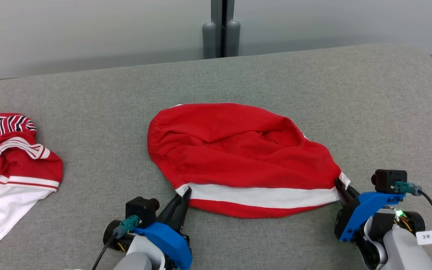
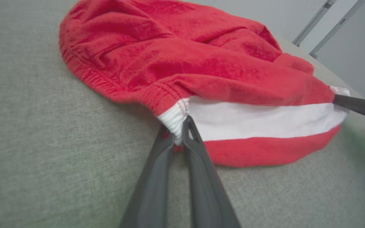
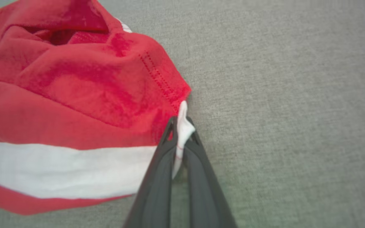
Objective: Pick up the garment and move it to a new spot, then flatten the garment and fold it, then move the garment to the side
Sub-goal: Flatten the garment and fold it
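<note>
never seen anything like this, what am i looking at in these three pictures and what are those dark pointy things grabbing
This is a two-armed robot working over a grey fabric-covered surface. The wide picture comes from a camera on its head, looking down. The other two come from cameras on its wrists, each looking along that arm's own pair of long dark fingers.

In the middle lies a crumpled red cloth garment with a white stripe. The left gripper is shut on the near left corner of its white band; the left wrist view shows this close up. The right gripper is shut on the near right corner.

A second red and white garment with lettering lies bunched at the far left, untouched.
</note>
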Controlling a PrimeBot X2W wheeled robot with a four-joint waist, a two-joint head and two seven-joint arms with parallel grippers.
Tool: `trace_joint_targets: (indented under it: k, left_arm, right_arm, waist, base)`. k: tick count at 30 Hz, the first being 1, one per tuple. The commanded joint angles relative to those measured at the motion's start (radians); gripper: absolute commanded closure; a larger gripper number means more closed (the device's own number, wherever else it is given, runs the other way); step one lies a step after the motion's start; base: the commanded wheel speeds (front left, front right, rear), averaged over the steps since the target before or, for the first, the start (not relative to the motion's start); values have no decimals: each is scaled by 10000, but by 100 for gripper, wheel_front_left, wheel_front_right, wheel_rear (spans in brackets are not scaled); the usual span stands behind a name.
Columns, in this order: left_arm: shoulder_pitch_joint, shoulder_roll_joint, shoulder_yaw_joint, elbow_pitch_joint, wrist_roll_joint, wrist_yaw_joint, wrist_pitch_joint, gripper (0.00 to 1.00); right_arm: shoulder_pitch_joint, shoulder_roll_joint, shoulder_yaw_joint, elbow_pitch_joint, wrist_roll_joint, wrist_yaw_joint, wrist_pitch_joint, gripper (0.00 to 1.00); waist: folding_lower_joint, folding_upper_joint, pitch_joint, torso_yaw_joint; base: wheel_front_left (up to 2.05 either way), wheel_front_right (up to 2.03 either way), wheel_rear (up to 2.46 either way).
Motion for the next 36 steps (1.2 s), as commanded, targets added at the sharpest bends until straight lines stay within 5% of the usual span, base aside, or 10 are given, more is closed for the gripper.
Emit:
trace_joint_targets:
  k: [1,10,16,20,28,36]
  left_arm:
    - [-177,26,118,-190,-97,4,-116,100]
    - [-346,655,527,-3010,-873,3,266,100]
    - [-894,1534,1122,-6054,-1841,139,2065,100]
    - [-1712,2006,1700,-7657,-2533,575,3480,100]
    - [-3870,2416,2496,-7537,-2634,1485,4834,100]
    - [-6154,2227,2701,-5567,-1870,1764,4324,100]
  right_arm:
    - [152,-31,14,-279,104,5,-86,100]
    - [872,-198,-283,-4067,547,5,229,100]
    - [858,-157,-519,-7454,901,5,1399,100]
    - [59,-71,-588,-8670,828,5,2279,100]
    - [-2957,45,-225,-7328,1019,5,2530,100]
    - [-6097,161,-383,-4463,873,5,695,100]
  waist:
    - [-1,-1,-81,-24]
    - [-1,-1,-635,-45]
    - [-1,-1,-616,-31]
    - [-1,-1,-259,-144]
    - [-1,-1,1239,-361]
    - [-1,-1,2067,-487]
  base:
    - [0,0,0]
    - [0,0,0]
    - [0,0,0]
    - [0,0,0]
    - [0,0,0]
    - [0,0,0]
